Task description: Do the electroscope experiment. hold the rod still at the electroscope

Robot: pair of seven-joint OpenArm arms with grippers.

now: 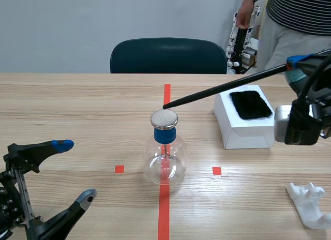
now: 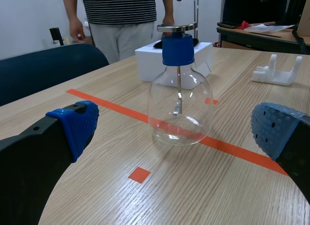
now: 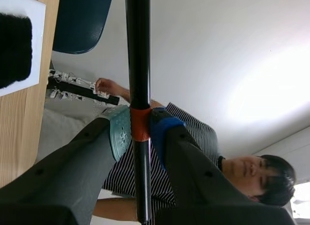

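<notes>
Right end effector [image 3: 139, 130] clamped on rod [image 1: 222, 90], tip near electroscope [image 1: 164, 135] top (left end effector [image 1: 75, 170] gaping, empty).

Wall [image 1: 77, 23]: plain, pale grey. Table [image 1: 62, 105]: light wood grain, spans the full width; orange-red tape line [image 1: 164, 209] down the middle, one small square [image 1: 119, 169] on each side of it. Chair [image 1: 168, 56]: dark teal, padded back, at the far edge, centred. Person [image 1: 300, 17] in stripes stands behind the far right corner. Left wrist view: dark desk [image 2: 256, 38] beyond the table, papers [image 2: 265, 27] on it. Right wrist view: strong white glare [image 3: 271, 84] on a pale surface; wall or ceiling, cannot tell.
</notes>
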